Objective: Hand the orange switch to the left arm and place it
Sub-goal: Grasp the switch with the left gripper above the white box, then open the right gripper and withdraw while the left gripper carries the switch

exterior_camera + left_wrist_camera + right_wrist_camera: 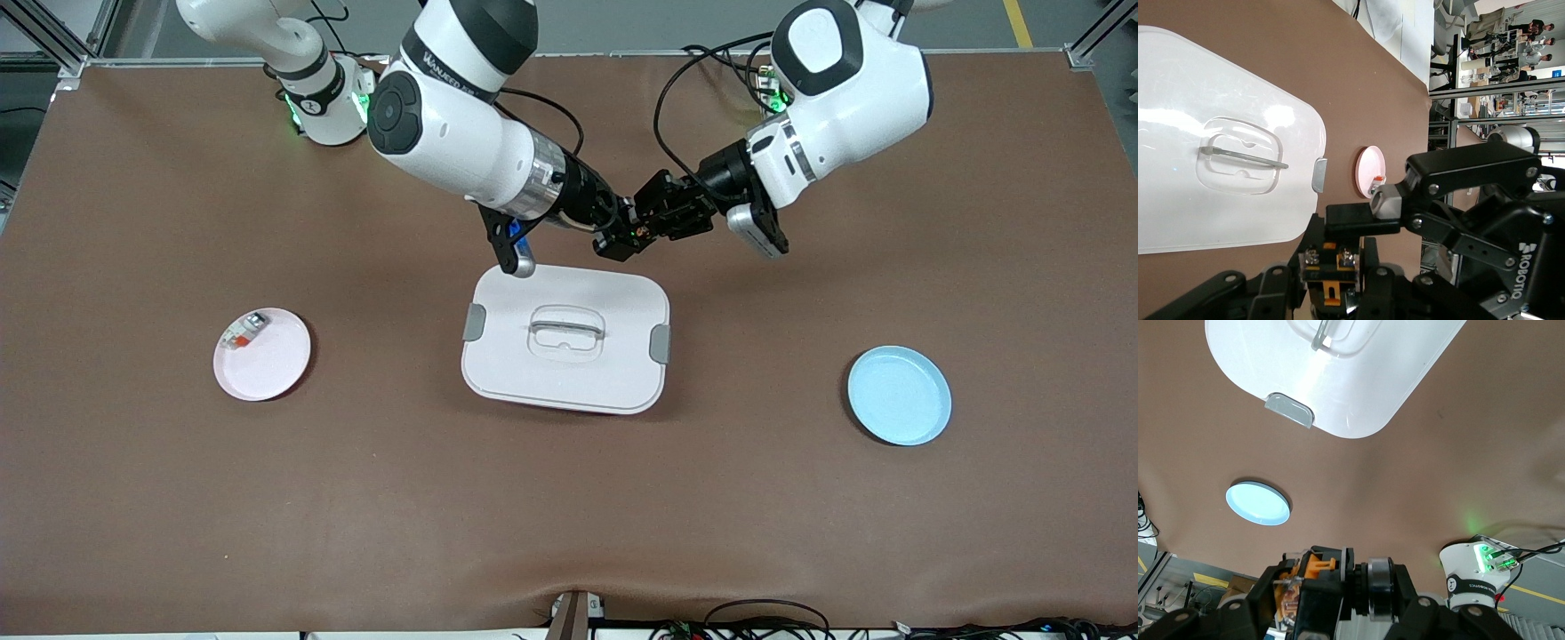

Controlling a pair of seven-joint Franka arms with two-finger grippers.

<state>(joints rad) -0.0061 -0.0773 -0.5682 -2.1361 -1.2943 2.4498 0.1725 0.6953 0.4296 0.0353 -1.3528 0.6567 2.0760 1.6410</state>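
Note:
The orange switch [637, 229] hangs in the air between both grippers, over the bare table just past the edge of the box [569, 391] that lies farther from the front camera. My right gripper [618, 238] is shut on the switch. My left gripper [660, 220] meets it head-on and is shut on the same switch. In the left wrist view the switch [1331, 265] sits between my left gripper's [1331, 277] fingers, with the box's [1178, 200] lid below. The right wrist view shows the switch's [1310, 572] orange part in my right gripper [1305, 587].
A pink plate [267, 369] toward the right arm's end carries a white-grey piece with a red-orange tab [244, 331]. A blue plate [898, 396] lies toward the left arm's end. The box stands mid-table with grey latches and a recessed handle [566, 329].

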